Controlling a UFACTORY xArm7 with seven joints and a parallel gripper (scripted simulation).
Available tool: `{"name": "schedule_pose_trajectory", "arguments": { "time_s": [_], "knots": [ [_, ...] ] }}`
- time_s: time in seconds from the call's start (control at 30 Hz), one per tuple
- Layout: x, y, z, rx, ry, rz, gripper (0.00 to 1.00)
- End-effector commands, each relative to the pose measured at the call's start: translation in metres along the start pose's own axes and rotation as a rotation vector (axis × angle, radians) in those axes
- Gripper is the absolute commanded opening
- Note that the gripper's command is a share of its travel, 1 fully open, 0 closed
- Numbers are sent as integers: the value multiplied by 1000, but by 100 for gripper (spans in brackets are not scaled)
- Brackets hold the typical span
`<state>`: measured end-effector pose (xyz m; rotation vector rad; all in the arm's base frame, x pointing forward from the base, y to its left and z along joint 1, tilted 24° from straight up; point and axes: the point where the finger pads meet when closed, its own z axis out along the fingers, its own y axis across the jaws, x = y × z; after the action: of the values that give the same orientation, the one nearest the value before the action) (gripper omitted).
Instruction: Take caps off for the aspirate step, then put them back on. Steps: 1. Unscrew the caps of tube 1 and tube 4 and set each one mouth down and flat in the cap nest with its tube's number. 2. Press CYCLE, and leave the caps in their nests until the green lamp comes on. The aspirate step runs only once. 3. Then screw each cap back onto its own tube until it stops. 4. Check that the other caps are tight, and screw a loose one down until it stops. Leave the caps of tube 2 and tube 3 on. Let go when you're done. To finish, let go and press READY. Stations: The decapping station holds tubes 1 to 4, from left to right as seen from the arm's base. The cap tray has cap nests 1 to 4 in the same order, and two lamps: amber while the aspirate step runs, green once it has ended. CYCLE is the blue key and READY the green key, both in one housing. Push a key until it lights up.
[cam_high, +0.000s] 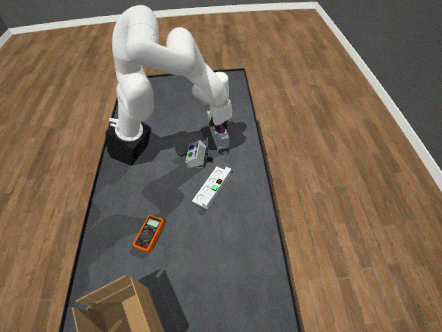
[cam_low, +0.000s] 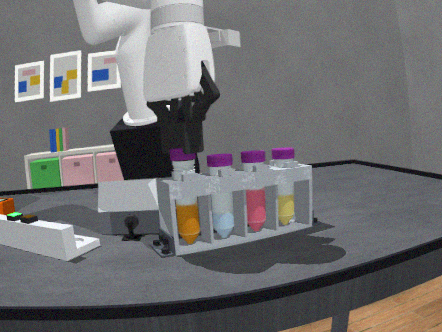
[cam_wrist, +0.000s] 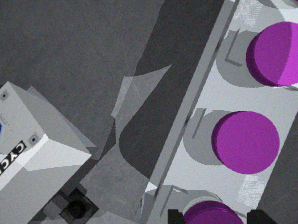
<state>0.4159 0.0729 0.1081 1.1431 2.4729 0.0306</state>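
Observation:
The decapping rack (cam_low: 235, 205) holds four tubes with orange, light blue, red and yellow liquid. My gripper (cam_low: 182, 149) stands upright over the orange tube (cam_low: 187, 220) at the rack's left end in the exterior view. It is shut on that tube's purple cap (cam_low: 182, 155), which sits on the tube's mouth. The cap shows at the bottom of the wrist view (cam_wrist: 212, 215) between my fingertips. The other three tubes carry purple caps (cam_low: 253, 156). On the cap tray (cam_high: 212, 187) the green lamp (cam_high: 214, 187) is lit. The key housing (cam_high: 196, 154) stands beside the rack.
An orange multimeter (cam_high: 149, 233) lies nearer the front of the mat. An open cardboard box (cam_high: 117, 305) stands at the front left. The arm's black base (cam_high: 127, 142) is behind the key housing.

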Motion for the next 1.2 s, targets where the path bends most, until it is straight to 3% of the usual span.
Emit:
{"name": "schedule_pose_trajectory", "arguments": {
  "time_s": [0.0, 1.1, 1.13, 1.17],
  "knots": [
    [0, 2, 0, -5, -1, 0, 0],
    [0, 2, 9, -5, -1, 0, 0],
    [0, 2, 9, -5, -1, 0, 46],
    [0, 2, 9, -5, -1, 0, 46]
  ]
}}
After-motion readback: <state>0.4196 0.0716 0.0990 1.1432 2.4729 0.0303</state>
